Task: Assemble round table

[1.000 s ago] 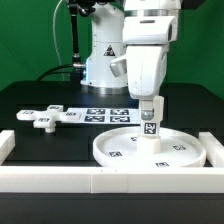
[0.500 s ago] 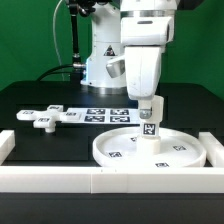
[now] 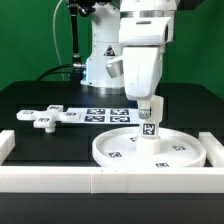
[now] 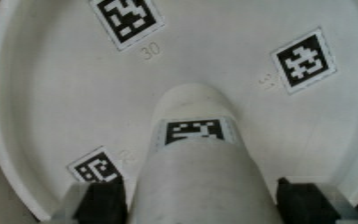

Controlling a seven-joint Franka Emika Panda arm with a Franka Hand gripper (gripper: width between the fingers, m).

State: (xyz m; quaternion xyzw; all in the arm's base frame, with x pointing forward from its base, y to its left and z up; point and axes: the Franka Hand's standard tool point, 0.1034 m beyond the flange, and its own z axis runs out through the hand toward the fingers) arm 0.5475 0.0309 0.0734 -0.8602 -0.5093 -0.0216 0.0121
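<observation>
The large round disc (image 3: 185, 150) lies flat on the black table near the front barrier, rim up, with tags on its face. The short white post (image 3: 150, 128) stands upright at the disc's centre, a tag on its side. My gripper (image 3: 150, 108) comes straight down from above and is shut on the post's upper part. In the wrist view the post (image 4: 197, 140) runs between my two black fingers (image 4: 101, 200), which press on its sides, with the disc (image 4: 211, 50) beneath. The flat lobed foot piece (image 3: 45, 117) lies at the exterior view's left.
The marker board (image 3: 108, 113) lies flat behind the disc. White square barrier bars run along the front (image 3: 100, 182), the left (image 3: 5, 145) and the right (image 3: 215, 148). The arm's base (image 3: 100, 60) stands at the back.
The wrist has shifted very slightly to the exterior view's left. The post stays upright on the disc, still held.
</observation>
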